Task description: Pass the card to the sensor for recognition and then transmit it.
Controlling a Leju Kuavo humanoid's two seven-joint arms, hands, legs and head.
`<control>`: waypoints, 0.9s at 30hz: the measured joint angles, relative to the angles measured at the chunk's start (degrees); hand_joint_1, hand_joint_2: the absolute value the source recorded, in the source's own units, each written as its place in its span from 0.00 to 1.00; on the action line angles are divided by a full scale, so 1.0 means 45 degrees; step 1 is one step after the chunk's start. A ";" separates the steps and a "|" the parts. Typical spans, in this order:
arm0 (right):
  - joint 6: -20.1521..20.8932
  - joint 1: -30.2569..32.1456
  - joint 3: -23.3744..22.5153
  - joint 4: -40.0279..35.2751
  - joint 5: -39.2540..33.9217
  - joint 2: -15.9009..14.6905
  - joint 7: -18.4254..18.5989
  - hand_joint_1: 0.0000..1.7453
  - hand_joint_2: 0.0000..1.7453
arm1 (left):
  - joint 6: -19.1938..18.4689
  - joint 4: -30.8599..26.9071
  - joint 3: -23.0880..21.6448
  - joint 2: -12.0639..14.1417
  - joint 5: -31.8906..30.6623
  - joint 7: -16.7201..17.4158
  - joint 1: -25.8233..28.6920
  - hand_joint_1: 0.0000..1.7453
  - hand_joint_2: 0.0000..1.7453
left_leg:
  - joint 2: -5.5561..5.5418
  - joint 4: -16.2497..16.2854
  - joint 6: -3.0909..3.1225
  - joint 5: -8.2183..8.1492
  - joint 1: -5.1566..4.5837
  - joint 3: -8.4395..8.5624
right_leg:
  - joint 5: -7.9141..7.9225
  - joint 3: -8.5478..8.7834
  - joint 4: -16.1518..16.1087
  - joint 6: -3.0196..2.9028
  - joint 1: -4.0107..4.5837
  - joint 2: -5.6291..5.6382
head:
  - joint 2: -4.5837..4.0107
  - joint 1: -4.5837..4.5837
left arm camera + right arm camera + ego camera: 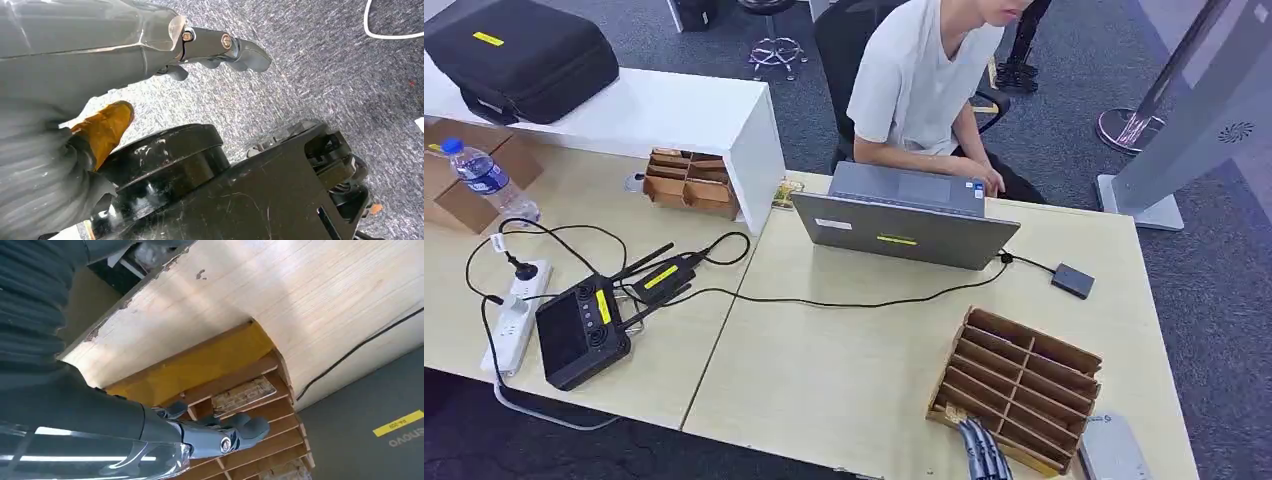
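The robot's right hand (pixel 982 450) is being held over the near edge of a brown wooden organiser with rows of narrow slots (pixel 1024 385), which is standing on the near right part of a pale wooden table (pixel 824 380). In the right wrist view the dark fingers (pixel 235 432) are being kept stretched out and close together above the slots. It cannot be told whether anything is being pinched beneath them.

A pale printed card (pixel 243 395) is lying flat in one slot of the organiser, just beside the fingertips. It cannot be told whether it is being touched.

The left hand (pixel 125 50) is hanging above grey carpet (pixel 325 90). Its fingers (pixel 240 50) are being held side by side and lightly bent, with the orange-tipped thumb (pixel 105 127) apart from them, and nothing is being held.

Further back on the table, an open grey laptop (pixel 904 232) is being used by a seated person in a white shirt (pixel 914 80). A small black square box (pixel 1072 280) is lying near the laptop's right side and is being linked to it by a black cable. A flat grey device (pixel 1109 450) is lying just beside the organiser at the table's near right corner.
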 joint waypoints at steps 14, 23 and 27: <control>-0.0010 0.0771 -0.3271 0.0952 0.1418 0.2246 -0.3625 0.00 1.00 | -0.0029 0.0010 0.0000 0.0000 -0.0170 0.0000 0.0000 0.00 1.00 | -0.0003 0.0000 -0.0001 0.0001 0.0002 -0.0002 | -0.0001 0.0000 0.0002 -0.0001 0.0002 -0.0005 | 0.0000 0.0000; -0.0019 0.1426 -0.6316 0.0203 0.2550 0.4752 -0.7602 0.00 1.00 | -0.0243 0.0010 0.0000 0.0000 -0.0321 0.0574 -0.0103 0.00 1.00 | 0.0002 -0.0001 -0.0006 0.0003 0.0006 0.0007 | 0.0001 -0.0004 0.0007 -0.0009 0.0006 0.0009 | 0.0000 0.0000; -0.0015 0.1526 -0.7527 0.0024 0.2579 0.5851 -0.7528 0.00 1.00 | -0.0325 0.0010 0.0000 0.0000 -0.0364 0.0719 -0.0141 0.00 1.00 | 0.0005 -0.0001 -0.0019 0.0012 0.0011 0.0008 | 0.0003 -0.0001 0.0007 -0.0011 0.0003 0.0012 | 0.0000 0.0000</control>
